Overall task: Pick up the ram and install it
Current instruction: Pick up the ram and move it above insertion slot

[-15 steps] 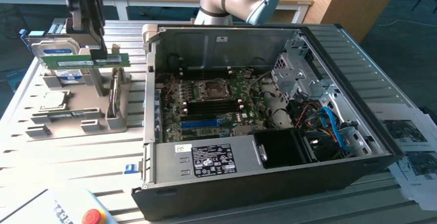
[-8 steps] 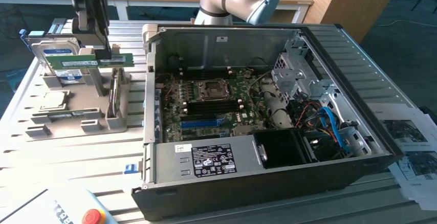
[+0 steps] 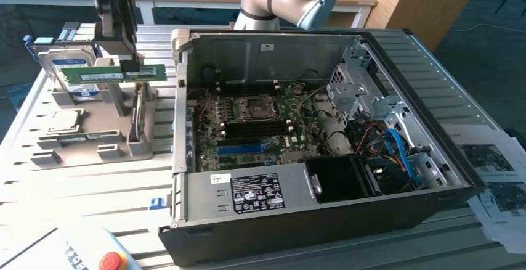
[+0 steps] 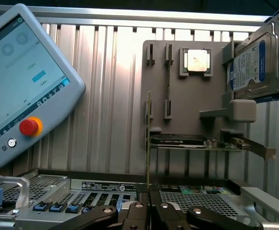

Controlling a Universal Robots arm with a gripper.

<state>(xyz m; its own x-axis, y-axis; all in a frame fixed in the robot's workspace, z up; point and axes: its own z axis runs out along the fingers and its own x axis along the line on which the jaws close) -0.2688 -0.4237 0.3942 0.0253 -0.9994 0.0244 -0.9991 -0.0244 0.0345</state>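
Note:
The ram point(image 3: 90, 74) is a thin green stick with a white label, held level above the grey parts holder point(image 3: 82, 140) at the exterior view's left. My gripper point(image 3: 129, 65) comes down from above and is shut on the stick near its right end. In the wrist view the ram point(image 4: 148, 143) shows edge-on as a thin line running out from between my closed black fingers point(image 4: 135, 211); my gripper point(image 4: 149, 197) clamps it. The open computer case point(image 3: 329, 208) lies to the right, with the green motherboard point(image 3: 284, 106) inside.
A hard drive point(image 3: 70, 66) stands in the grey holder behind the ram, a processor point(image 3: 64, 121) lies flat on it, and a card point(image 3: 138, 116) stands on edge. A teach pendant point(image 4: 19, 86) with a red button point(image 3: 111, 261) lies near the front. Papers point(image 3: 501, 190) lie right of the case.

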